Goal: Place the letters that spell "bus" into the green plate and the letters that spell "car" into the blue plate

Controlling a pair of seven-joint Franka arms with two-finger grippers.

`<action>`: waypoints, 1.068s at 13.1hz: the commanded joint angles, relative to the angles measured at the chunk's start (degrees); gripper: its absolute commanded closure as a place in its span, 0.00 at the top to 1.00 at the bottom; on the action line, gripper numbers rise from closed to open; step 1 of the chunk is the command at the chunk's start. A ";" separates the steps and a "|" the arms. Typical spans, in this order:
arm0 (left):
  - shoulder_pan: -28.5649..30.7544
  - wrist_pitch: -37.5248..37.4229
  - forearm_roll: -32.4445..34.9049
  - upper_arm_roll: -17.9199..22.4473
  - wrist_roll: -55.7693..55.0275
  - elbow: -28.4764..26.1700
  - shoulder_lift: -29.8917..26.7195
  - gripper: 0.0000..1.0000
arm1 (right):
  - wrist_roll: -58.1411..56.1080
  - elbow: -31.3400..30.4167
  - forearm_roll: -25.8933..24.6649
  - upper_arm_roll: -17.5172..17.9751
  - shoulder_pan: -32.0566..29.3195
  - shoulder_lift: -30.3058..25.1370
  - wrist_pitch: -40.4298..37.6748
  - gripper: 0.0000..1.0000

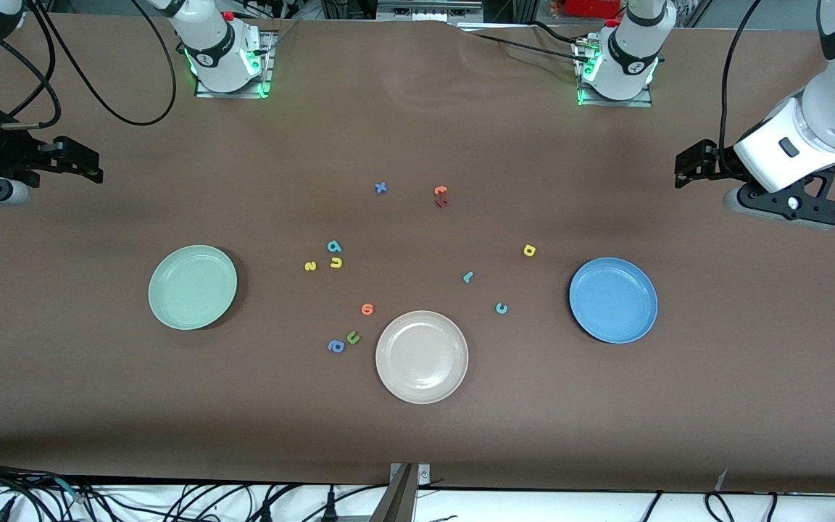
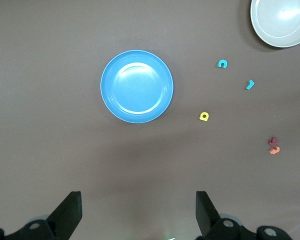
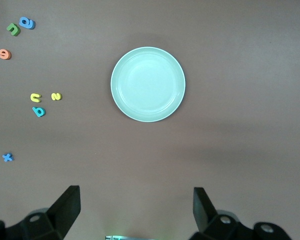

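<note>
brown worktop (image 1: 417, 109): b, u, s (image 1: 335, 246) cluster lies between green plate (image 1: 159, 312) and beige plate (image 1: 388, 377), nearer the right gripper (image 1: 91, 164); c, a, r (image 1: 501, 308) near blue plate (image 1: 577, 319), by left gripper (image 1: 686, 165). both jaws released, empty.

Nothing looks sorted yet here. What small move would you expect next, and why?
Probably the right gripper, open and hanging over bare table near the green plate, comes down toward the teal b. That letter, the yellow u and yellow s lie clustered beside this empty plate. The left gripper is moving, open.
</note>
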 commanded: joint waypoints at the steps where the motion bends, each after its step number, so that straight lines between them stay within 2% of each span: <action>1: 0.53 -0.07 1.05 0.31 1.20 0.68 -0.40 1.00 | -0.54 0.78 -0.44 0.28 -0.17 0.08 -0.18 1.00; 14: 0.09 0.02 4.21 -0.21 1.20 0.68 1.01 1.00 | -0.54 0.78 -0.44 0.28 -0.17 0.08 -0.18 1.00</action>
